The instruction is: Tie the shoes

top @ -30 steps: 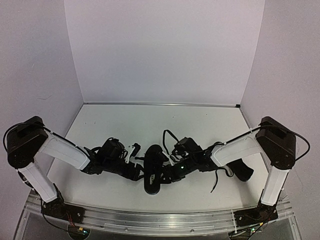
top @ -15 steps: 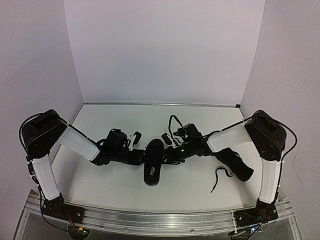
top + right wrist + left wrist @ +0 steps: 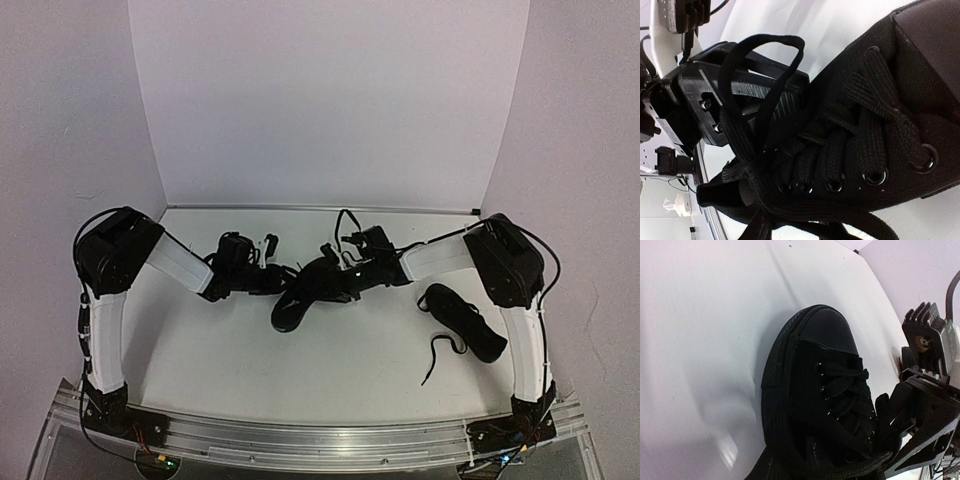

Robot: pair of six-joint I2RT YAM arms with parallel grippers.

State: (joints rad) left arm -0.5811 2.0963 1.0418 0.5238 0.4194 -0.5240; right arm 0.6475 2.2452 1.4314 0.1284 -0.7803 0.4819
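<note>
Black low-top lace-up shoe (image 3: 300, 295), mid white counter (image 3: 250, 370)
Left gripper (image 3: 280, 280) and right gripper (image 3: 335, 279) are crowding its laces (image 3: 850, 390), opening and hold impossible to tell; matching second shoe (image 3: 465, 322) is lying apart, rightward

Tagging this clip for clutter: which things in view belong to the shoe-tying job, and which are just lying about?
Job: centre shoe; second shoe, apart at the right.
Lying about: nothing loose, only the table and the white backdrop.

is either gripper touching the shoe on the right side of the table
No, that shoe lies alone; the left gripper and right gripper are both at the middle shoe.
</note>
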